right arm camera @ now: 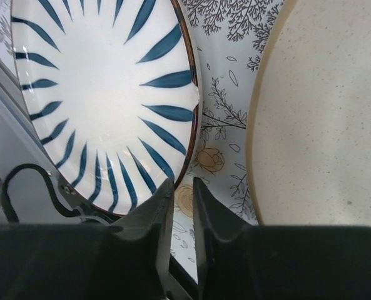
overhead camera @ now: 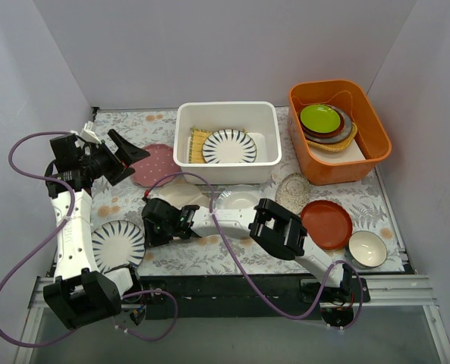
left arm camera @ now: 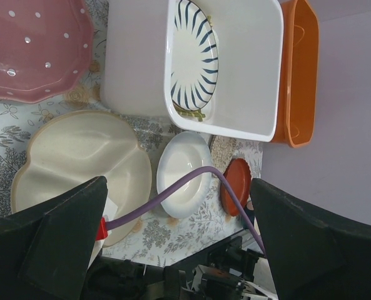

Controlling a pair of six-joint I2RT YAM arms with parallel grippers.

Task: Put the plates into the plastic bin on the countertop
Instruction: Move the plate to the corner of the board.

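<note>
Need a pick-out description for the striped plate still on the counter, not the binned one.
Find the white bin at the back of the flowered countertop, then come to the near-left corner. The plate lying there is white with dark-blue stripes fanning from its centre; the pink dotted plate behind it has none, and its twin sits inside the bin.

Bright, even light falls from above, and shadows on the countertop (overhead camera: 209, 258) are faint and soft. A white sheen washes the striped plate (right arm camera: 97, 106). The right gripper (right arm camera: 183, 187), near the lens, looks dark and perhaps slightly unfocused.
</note>
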